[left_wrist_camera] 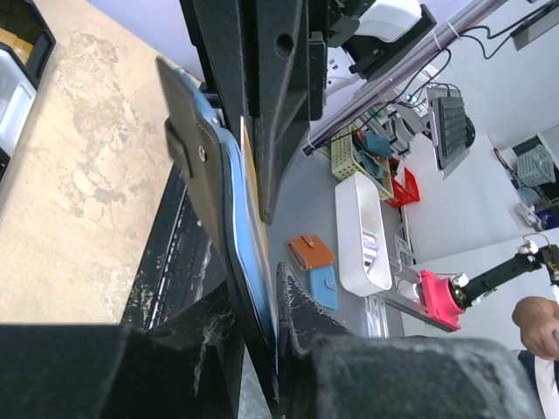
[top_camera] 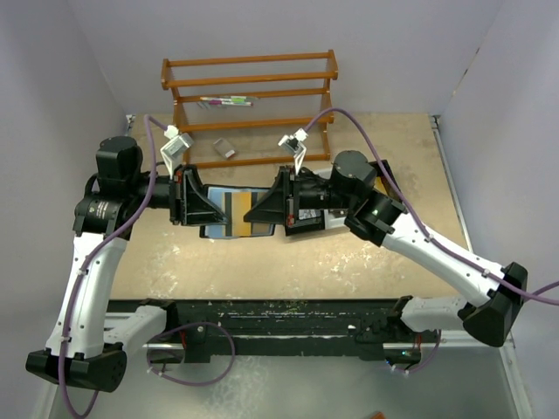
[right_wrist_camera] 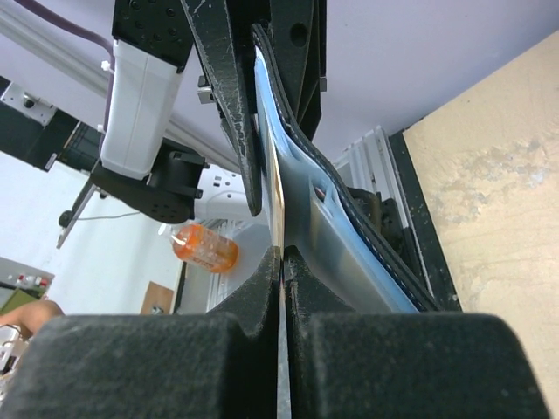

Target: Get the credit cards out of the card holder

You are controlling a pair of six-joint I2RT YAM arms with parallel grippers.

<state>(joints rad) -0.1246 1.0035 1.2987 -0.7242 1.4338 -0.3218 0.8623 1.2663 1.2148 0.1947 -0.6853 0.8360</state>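
Left fingers [left_wrist_camera: 301, 319]: clamped on the open card holder [top_camera: 214, 209], held above the surface [top_camera: 367, 262].
Right fingers [right_wrist_camera: 249, 301]: pinched tight on the thin edge of a credit card [top_camera: 242, 214].
Risk: the narrow pinch could slip off, or the slot's friction could drag the holder out of the left grip.

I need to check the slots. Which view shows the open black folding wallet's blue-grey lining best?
Top external: the black folding wallet is spread open, lining and an orange-tan card facing the camera. Both wrist views see it only edge-on.
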